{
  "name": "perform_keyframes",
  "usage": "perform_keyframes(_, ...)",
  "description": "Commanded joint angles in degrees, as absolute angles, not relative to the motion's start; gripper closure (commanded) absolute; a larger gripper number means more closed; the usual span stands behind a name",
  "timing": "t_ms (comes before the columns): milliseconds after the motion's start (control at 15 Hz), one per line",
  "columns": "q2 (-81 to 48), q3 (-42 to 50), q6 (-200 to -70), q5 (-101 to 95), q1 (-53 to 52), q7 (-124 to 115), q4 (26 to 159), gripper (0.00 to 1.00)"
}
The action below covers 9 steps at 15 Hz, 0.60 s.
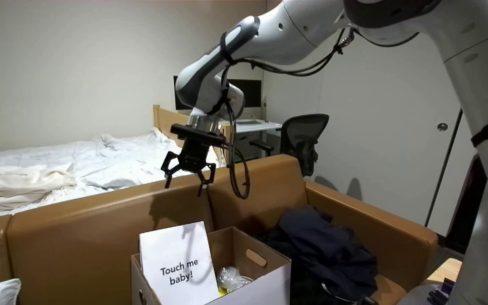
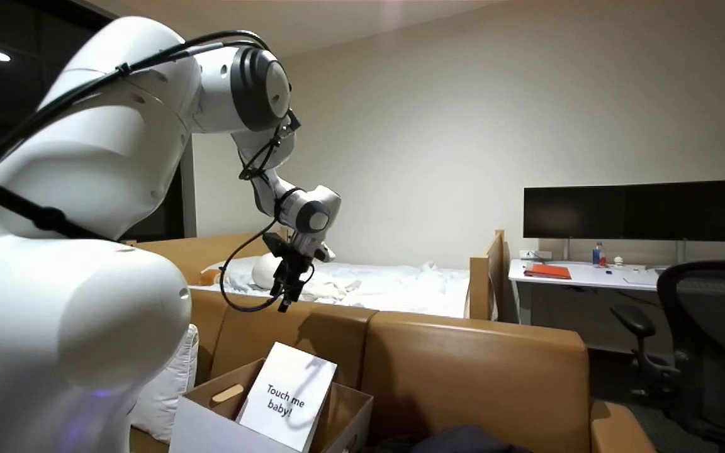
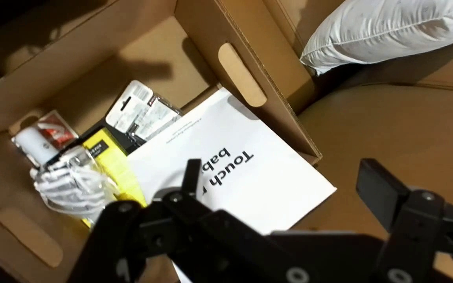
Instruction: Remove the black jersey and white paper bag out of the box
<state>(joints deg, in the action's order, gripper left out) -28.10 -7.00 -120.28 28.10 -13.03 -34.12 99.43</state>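
Note:
The white paper bag, printed "Touch me baby!", leans upright and tilted inside the open box and sticks out above its rim. The bag shows in both exterior views (image 1: 178, 262) (image 2: 287, 402) and in the wrist view (image 3: 262, 188). The box (image 1: 265, 281) is white outside and brown inside, and stands on the sofa seat. A dark cloth that looks like the black jersey (image 1: 328, 258) lies crumpled on the sofa beside the box, outside it. My gripper (image 1: 184, 189) is open and empty, well above the box and bag. In the wrist view its fingers (image 3: 279, 173) partly cover the bag.
In the box lie a clear-wrapped bundle (image 3: 75, 181), a yellow packet (image 3: 118, 165) and a white carded package (image 3: 138, 110). The sofa backrest (image 1: 95, 237) rises behind the box, with a bed (image 1: 108, 165) beyond. A white pillow (image 3: 372, 35) lies on the seat.

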Motion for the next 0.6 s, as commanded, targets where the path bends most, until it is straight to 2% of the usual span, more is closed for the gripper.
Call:
perform_keyframes(0,-23.9,-6.2,-125.5,29.7,-14.2,-42.9,108.5,0.0)
perform_keyframes(67,-22.6,-5.4,-124.8,27.1,-15.2,-46.7,110.1,0.0)
perform_keyframes(133,-27.9,-7.1,-123.4,28.2,-13.4,-41.1,104.0,0.0)
perform_keyframes(267,-26.4,-6.7,-123.5,27.6,-13.9,-44.1,106.4,0.0)
perform_keyframes(533,-34.3,-9.4,-127.1,36.7,-12.2,-44.2,97.1,0.0)
